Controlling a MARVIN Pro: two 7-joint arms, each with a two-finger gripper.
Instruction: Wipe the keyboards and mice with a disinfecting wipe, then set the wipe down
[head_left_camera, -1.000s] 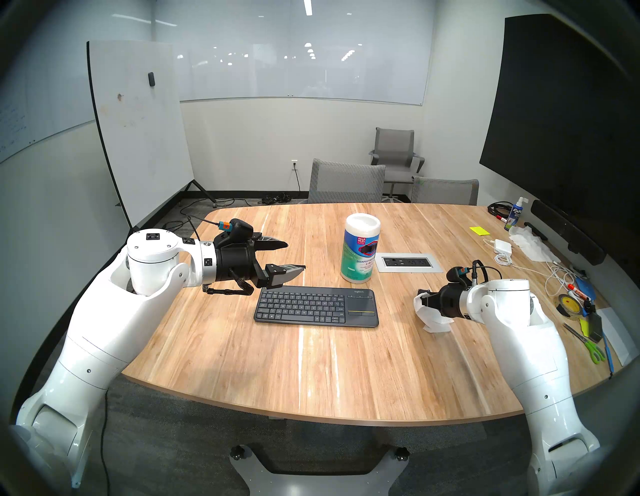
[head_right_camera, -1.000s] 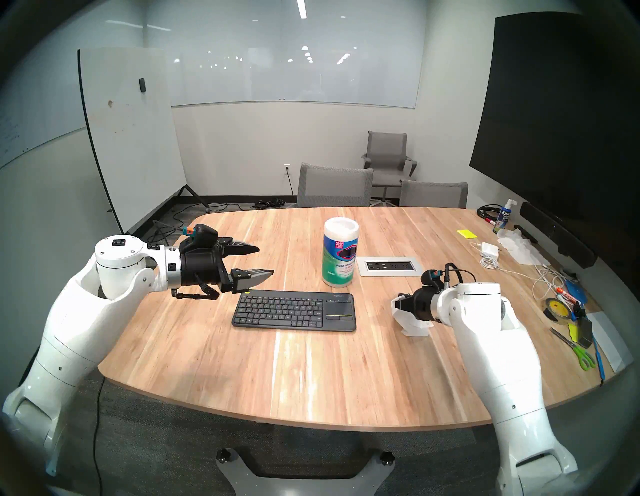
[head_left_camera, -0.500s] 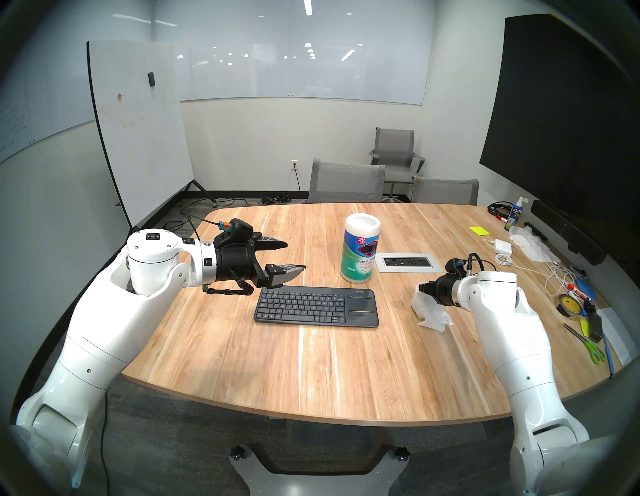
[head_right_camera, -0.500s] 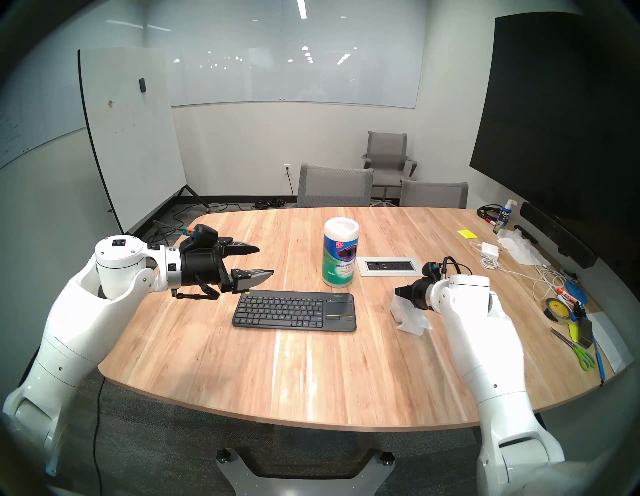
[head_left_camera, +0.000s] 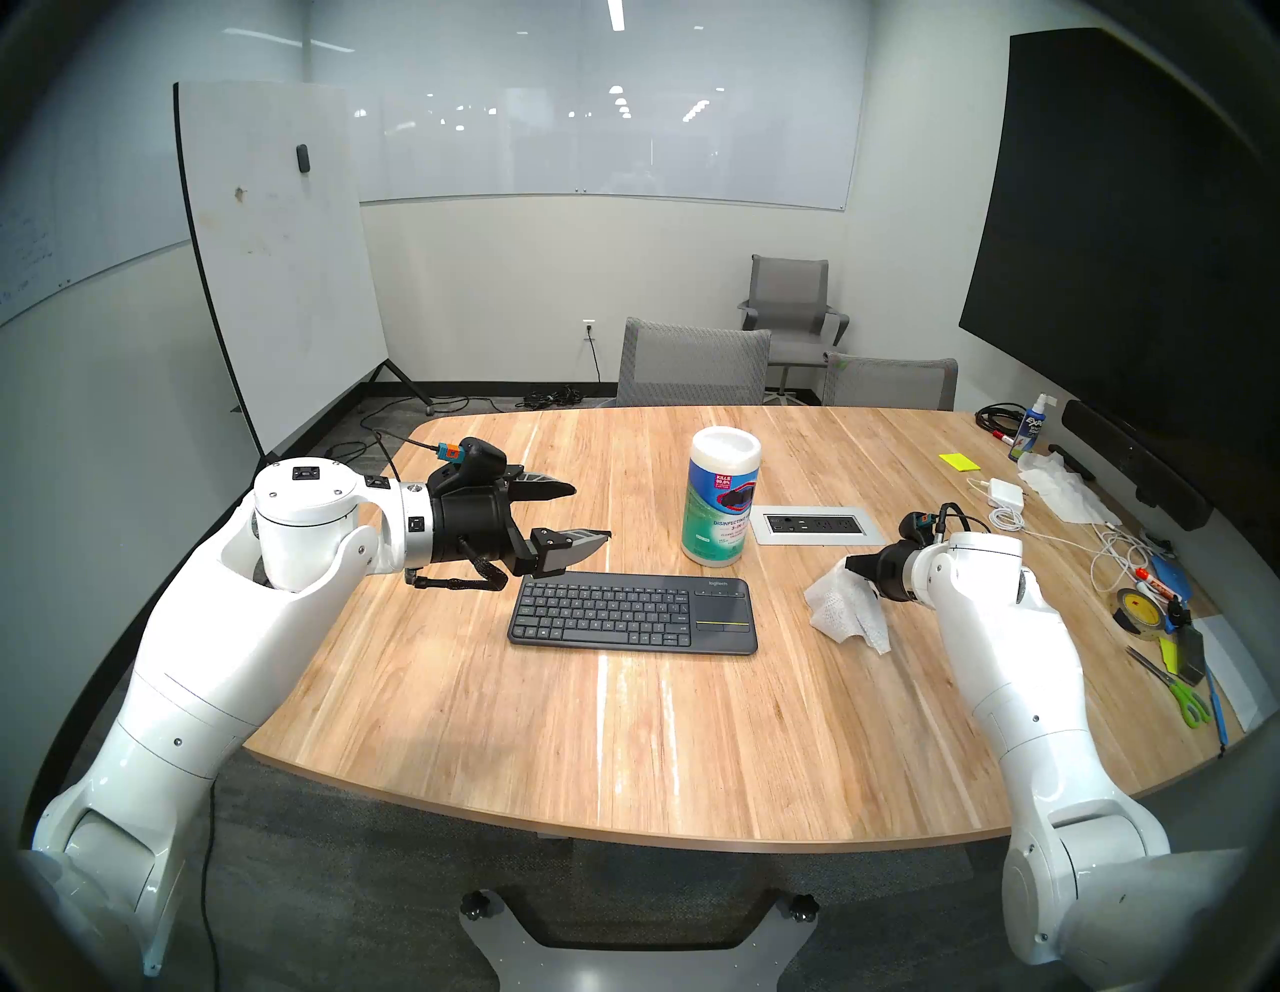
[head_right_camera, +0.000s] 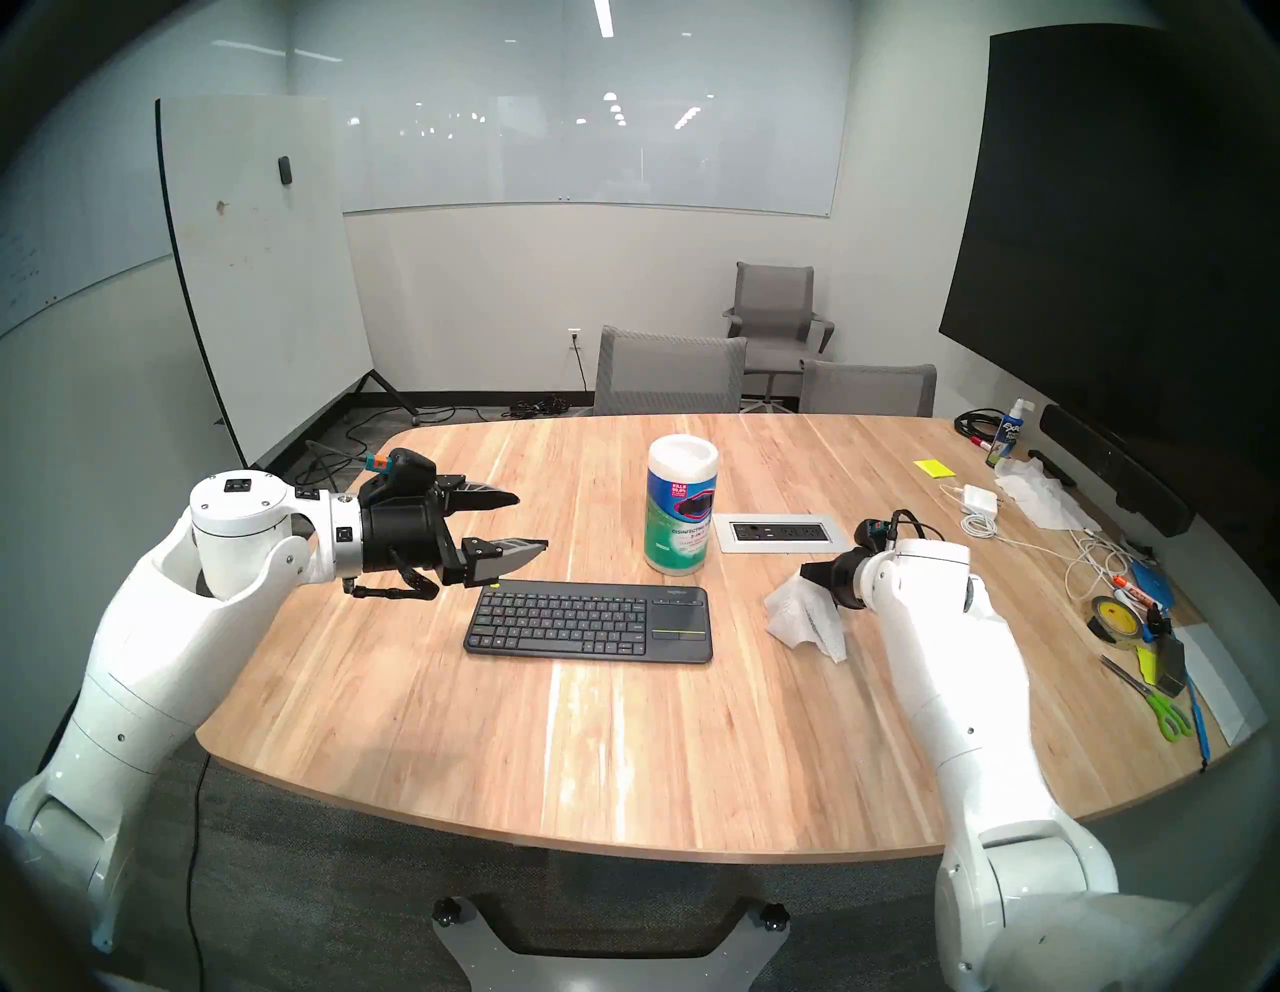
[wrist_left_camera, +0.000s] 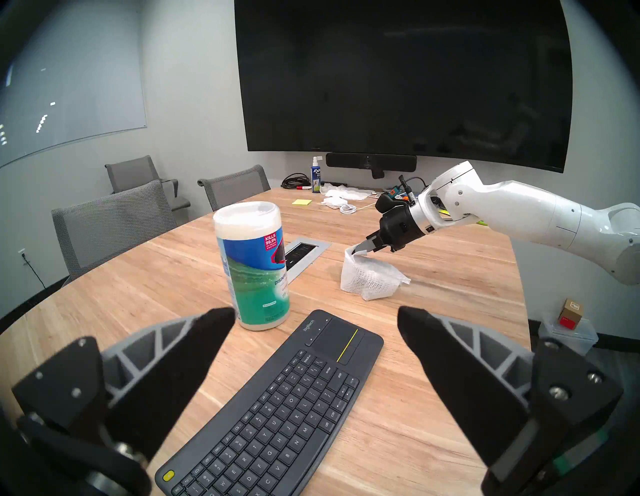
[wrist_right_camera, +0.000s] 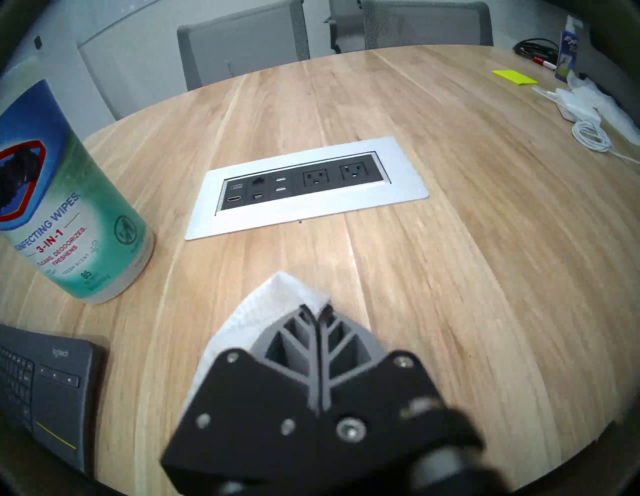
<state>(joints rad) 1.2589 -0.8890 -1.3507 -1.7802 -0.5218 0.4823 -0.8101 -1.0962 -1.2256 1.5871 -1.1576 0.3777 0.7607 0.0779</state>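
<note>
At the left of the head view, the left end effector hangs in the air with its two black fingers spread wide and nothing between them. It sits just above the upper left corner of the flat dark grey keyboard with a touchpad and a yellow line, which lies in the middle of the light wooden counter.

Just behind the keyboard's right end stands the tall white tub with a teal and blue label. Its white lid is on, so what is inside cannot be seen. To the right of the tub, a white frame set into the counter holds black plug sockets.

Further right, the right end effector has its fingers pressed together, pinching the top of the thin white dotted wipe. The wipe hangs down from it in a crumpled shape. Its lower edge is at the counter, to the right of the keyboard and apart from it.

No mouse shows in any view.
</note>
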